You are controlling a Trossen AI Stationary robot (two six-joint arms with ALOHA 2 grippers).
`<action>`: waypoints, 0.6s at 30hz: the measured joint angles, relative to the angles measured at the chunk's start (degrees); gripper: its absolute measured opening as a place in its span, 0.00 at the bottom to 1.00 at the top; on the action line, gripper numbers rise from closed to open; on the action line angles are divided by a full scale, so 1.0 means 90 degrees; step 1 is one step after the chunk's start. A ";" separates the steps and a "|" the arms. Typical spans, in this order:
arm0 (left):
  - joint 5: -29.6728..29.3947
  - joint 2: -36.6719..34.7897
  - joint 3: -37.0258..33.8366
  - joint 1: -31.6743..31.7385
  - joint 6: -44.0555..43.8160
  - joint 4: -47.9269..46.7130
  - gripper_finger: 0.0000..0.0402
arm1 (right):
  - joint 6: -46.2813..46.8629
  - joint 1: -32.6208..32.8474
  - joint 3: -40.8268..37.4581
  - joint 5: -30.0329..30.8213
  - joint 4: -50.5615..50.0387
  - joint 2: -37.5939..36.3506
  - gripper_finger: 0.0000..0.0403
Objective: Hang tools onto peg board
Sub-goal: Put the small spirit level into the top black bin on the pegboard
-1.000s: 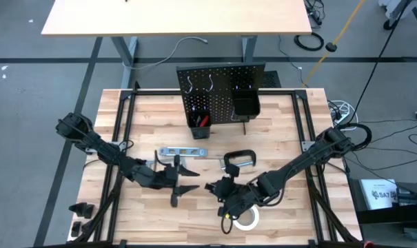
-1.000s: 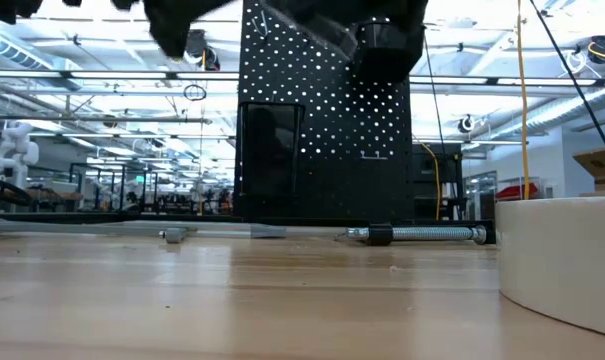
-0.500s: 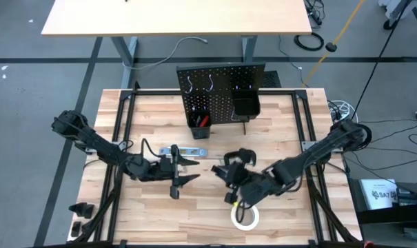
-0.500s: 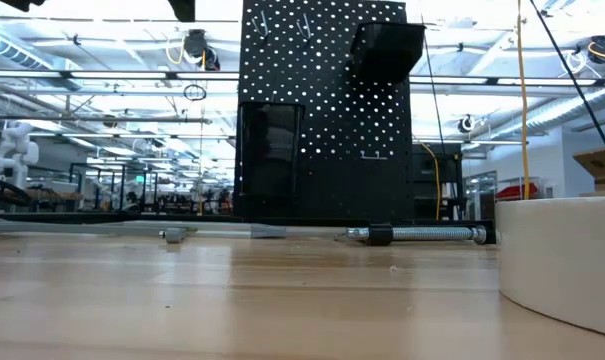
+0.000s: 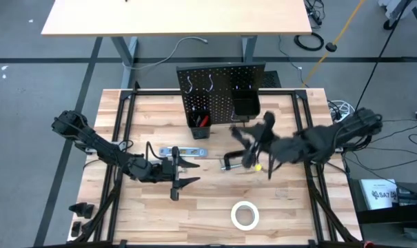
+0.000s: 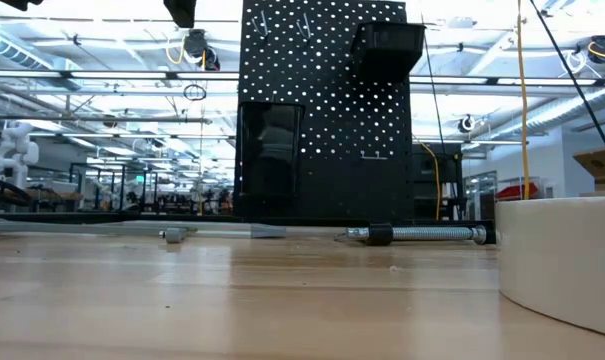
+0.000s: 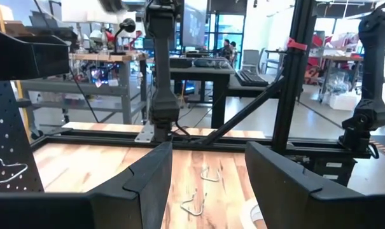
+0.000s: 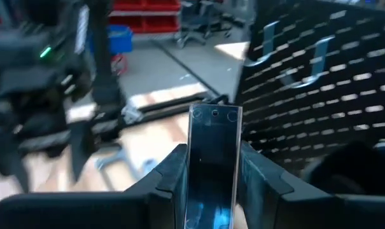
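Observation:
The black peg board (image 5: pixel 222 93) stands upright at the table's far middle, with silver hooks and two black bins; one bin (image 5: pixel 200 121) holds a red-handled tool. My right gripper (image 5: pixel 248 141) is raised just in front of the board, shut on a flat silver-grey metal tool (image 8: pixel 214 149). A yellow part (image 5: pixel 258 167) shows below it. My left gripper (image 5: pixel 180 172) is open and empty beside the silver level (image 5: pixel 183 151). The black C-clamp (image 5: pixel 232 162) and the white tape roll (image 5: pixel 245 215) lie on the table. My right gripper pinches the flat tool between its two fingers, one on each long edge (image 8: pixel 191 166). The tool's broad face is toward the wrist camera. Its end with small holes (image 8: pixel 215 114) reaches past the fingertips toward the peg board. The tool is lifted clear of the table.
A black frame rail (image 5: pixel 122 138) runs round the tabletop. Small loose metal hooks (image 7: pixel 202 191) lie on the wood ahead of my left gripper. In the low view the tape roll (image 6: pixel 562 262) fills the near right, and the clamp's screw (image 6: pixel 422 233) lies before the peg board (image 6: pixel 322 110).
My right gripper has risen from near the tape roll and gone toward the table's far edge and right, up to the peg board, carrying the flat tool clear of the table. My left gripper has shifted slightly toward the far edge and then stayed still.

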 joint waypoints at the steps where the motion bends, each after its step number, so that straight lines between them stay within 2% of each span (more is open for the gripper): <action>1: 0.0002 0.0000 0.0000 0.0000 0.0000 -0.0001 0.51 | 0.0002 -0.0109 0.0001 0.0000 0.0000 -0.0093 0.24; 12: 0.0005 0.0000 0.0000 0.0000 0.0041 -0.0040 0.51 | 0.0004 -0.1479 0.0002 -0.0034 -0.0179 -0.0428 0.24; 18: 0.0005 0.0000 0.0000 0.0000 0.0044 -0.0125 0.51 | 0.0621 -0.2118 0.0002 -0.0325 -0.0745 -0.0428 0.24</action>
